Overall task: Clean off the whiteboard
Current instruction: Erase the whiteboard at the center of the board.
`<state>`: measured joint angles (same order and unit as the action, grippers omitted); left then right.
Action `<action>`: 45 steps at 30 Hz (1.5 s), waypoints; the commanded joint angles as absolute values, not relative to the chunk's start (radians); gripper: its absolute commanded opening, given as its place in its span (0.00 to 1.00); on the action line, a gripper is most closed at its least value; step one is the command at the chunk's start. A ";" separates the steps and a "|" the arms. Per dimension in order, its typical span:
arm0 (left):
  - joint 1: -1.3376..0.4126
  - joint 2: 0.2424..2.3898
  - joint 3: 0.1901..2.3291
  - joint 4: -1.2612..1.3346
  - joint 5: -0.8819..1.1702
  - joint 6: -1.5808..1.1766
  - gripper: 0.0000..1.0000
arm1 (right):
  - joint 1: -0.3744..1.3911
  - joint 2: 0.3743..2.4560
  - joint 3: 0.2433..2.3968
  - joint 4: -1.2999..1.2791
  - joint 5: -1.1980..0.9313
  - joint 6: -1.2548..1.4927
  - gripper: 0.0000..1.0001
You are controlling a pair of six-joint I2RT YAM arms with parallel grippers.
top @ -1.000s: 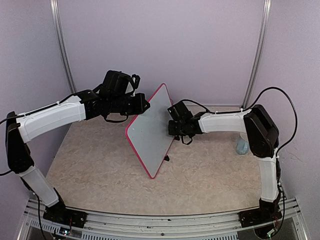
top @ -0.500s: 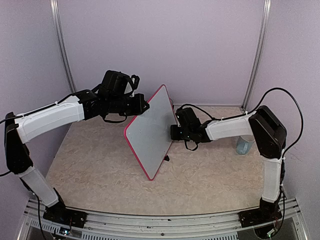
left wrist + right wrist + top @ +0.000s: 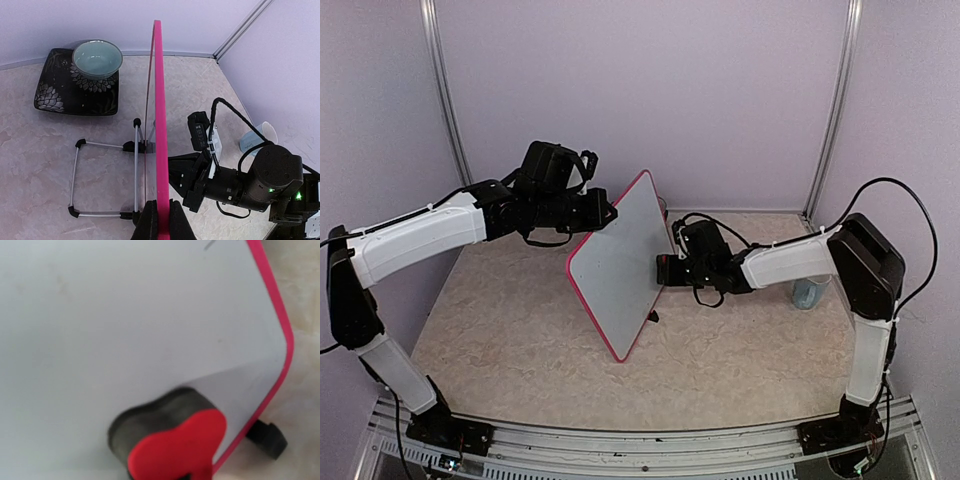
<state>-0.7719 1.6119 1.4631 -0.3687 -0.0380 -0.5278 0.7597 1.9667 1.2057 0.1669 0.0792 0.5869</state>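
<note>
The whiteboard [image 3: 620, 268], white with a pink-red frame, stands tilted on the table. Its frame [image 3: 159, 115] shows edge-on in the left wrist view. My left gripper [image 3: 607, 214] is shut on the board's upper edge, one finger on each side of the frame [image 3: 161, 220]. My right gripper [image 3: 663, 270] is shut on a red heart-shaped eraser [image 3: 176, 446] whose dark felt presses on the white face [image 3: 125, 315], near the lower corner. A small dark mark [image 3: 210, 245] sits at the top of that view. One black foot [image 3: 267, 438] shows.
Behind the board lie a wire stand [image 3: 105, 181] and a black patterned plate [image 3: 55, 92] carrying a pale green bowl [image 3: 97, 59]. A light blue cup [image 3: 805, 293] stands by the right arm's elbow. Walls close in on three sides.
My right gripper has slid the eraser down the board's face toward its lower right edge, and the right elbow has swung outward. The left gripper and board stay put.
</note>
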 commanded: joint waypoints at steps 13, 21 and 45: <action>-0.819 1.628 1.447 -0.362 0.134 -0.524 0.00 | 0.842 1.993 1.227 0.156 0.073 0.554 0.06; -0.821 1.623 1.445 -0.364 0.132 -0.525 0.00 | 0.821 2.076 1.335 0.055 0.171 0.561 0.06; -0.816 1.652 1.458 -0.358 0.144 -0.522 0.00 | 0.828 1.936 1.295 0.216 -0.076 0.520 0.06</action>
